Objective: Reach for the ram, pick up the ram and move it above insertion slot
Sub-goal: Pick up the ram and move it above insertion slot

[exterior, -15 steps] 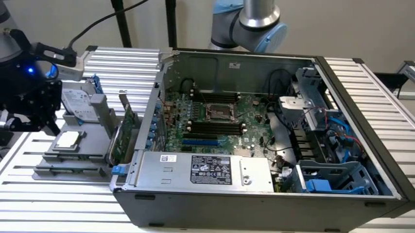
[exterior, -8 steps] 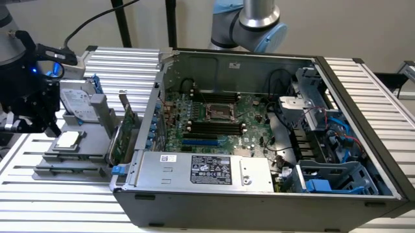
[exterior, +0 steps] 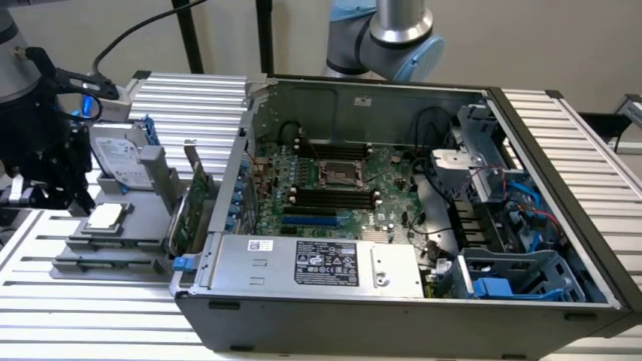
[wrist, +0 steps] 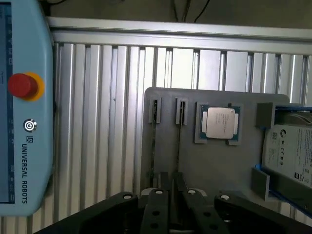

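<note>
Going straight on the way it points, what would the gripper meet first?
The gripper points down at the grey fixture tray, near the end of its two narrow slots; depth is unclear, so a thin board edge there might come first.

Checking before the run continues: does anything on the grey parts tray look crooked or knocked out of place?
Nothing stands out. The CPU lies square in its pocket and the hard drive sits in its cradle.

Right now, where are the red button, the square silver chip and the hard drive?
red button (wrist: 22, 85), wrist view, centre of its round top.
square silver chip (wrist: 220, 122), wrist view, middle of its metal lid.
hard drive (wrist: 288, 148), wrist view, on its pale label.
</note>
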Controlling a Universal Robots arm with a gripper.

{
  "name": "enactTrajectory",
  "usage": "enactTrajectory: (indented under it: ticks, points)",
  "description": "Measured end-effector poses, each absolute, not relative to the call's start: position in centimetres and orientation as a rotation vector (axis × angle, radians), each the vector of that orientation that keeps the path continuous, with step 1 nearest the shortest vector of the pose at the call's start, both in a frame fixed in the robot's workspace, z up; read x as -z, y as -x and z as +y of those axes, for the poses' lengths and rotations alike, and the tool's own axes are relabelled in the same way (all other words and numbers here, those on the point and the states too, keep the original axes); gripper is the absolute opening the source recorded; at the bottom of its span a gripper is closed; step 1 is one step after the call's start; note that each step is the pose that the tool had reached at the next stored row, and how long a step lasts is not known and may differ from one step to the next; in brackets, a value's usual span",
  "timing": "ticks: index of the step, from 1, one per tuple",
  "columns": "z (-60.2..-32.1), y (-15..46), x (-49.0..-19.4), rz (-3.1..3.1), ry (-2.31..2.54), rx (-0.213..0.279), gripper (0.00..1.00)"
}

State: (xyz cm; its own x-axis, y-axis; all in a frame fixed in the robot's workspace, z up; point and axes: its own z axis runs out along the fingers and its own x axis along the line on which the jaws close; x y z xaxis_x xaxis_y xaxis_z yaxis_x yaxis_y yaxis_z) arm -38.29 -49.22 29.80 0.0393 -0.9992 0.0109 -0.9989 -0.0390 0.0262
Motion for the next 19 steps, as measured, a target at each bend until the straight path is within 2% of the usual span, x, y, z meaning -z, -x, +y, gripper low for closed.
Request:
enactTrajectory:
  ticks: [2, 3, 4, 19]
  points:
    - [-49.2, 38.3, -29.8, -2.159, -2.246, 0.016, 0.3]
    - [-49.2, 38.3, -29.8, -2.159, -2.246, 0.016, 0.3]
    - [-49.2, 38.3, -29.8, -2.159, -2.246, 0.016, 0.36]
    - [-50.4, 38.3, -27.1, -2.159, -2.246, 0.016, 0.36]
